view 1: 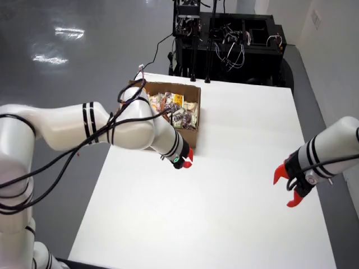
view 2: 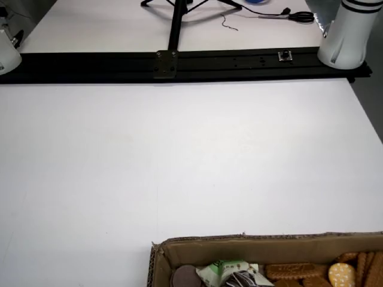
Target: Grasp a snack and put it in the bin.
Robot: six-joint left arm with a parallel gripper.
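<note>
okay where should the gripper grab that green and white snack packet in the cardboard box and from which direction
Judging from the view across the table, take the green and white packet across its crumpled upper part, coming straight down from above. It lies on top, and the cardboard box walls block any sideways approach.

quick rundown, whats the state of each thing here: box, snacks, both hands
cardboard box: open-topped, upright on the white table
snacks: piled inside the box, none taken out
hand on the left arm, view from above: at the box's near corner, in plain view, nothing seen in it
hand on the right arm, view from above: open, empty, above the table
</note>
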